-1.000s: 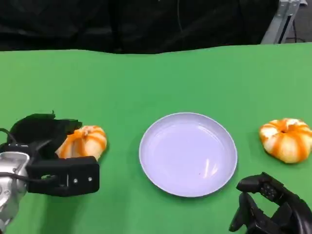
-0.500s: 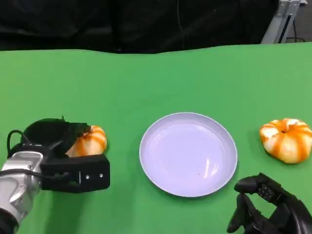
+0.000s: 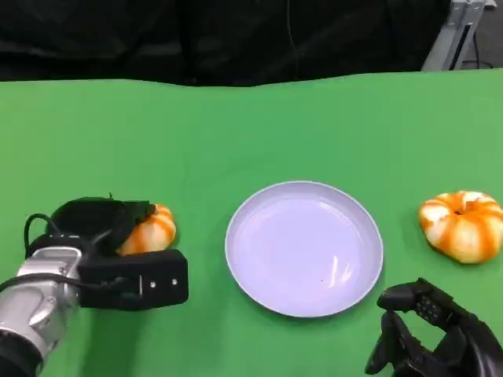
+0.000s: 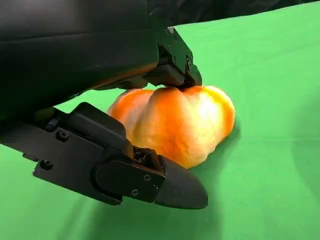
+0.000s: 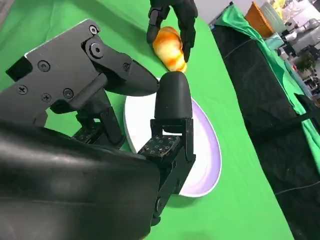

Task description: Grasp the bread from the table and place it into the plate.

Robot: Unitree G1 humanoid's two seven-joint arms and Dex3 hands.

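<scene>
Lab setup, green-covered table [image 3: 259,126], black backdrop curtain [image 3: 196,35], metal frame [image 3: 460,31]

Bare green tabletop [image 3: 236,133] lies between the left bun [image 3: 151,230] and the plate [image 3: 304,248]. A second bun [image 3: 462,225] sits to the right of the plate, near the right hand [image 3: 428,334].

Left hand [image 3: 102,228] open, fingers spread around something — right hand [image 3: 428,338] low, holding nothing, fingers together.
</scene>
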